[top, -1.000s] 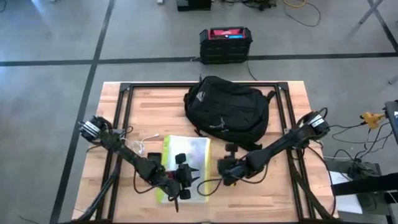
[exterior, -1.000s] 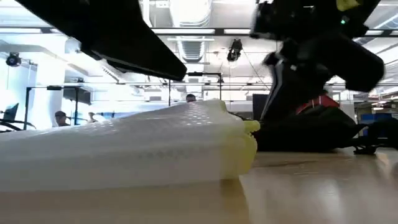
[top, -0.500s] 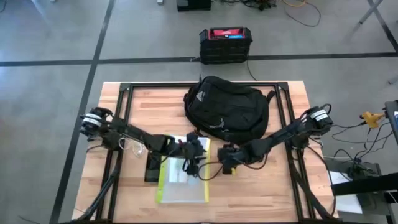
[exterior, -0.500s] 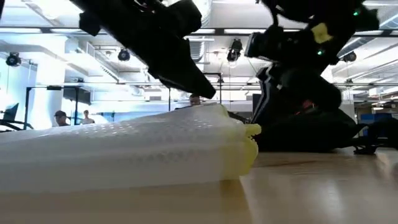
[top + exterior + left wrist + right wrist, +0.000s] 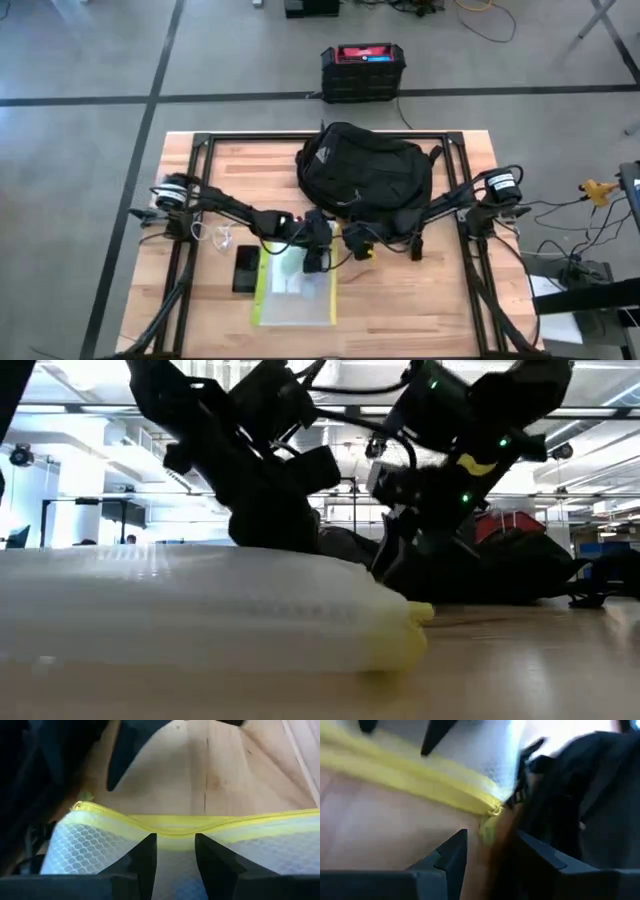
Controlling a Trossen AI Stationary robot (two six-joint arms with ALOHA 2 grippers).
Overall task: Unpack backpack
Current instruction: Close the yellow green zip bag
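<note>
1. We see the large soft black fabric backpack (image 5: pixel 365 178) at the table's (image 5: pixel 440 310) far middle.
2. The left gripper (image 5: pixel 175 851) is spread over the yellow-edged translucent mesh zip pouch (image 5: pixel 293 288), its fingers (image 5: pixel 145 857) resting on it.
3. The right gripper (image 5: pixel 487 851) is spread beside the pouch's zip corner, near the backpack.
4. A flat black rectangular device (image 5: pixel 245 268) lies just beside the pouch.

Matt black cloth backpack (image 5: pixel 365 175); pale wood table (image 5: pixel 420 310); translucent mesh pouch (image 5: pixel 292 290).
</note>
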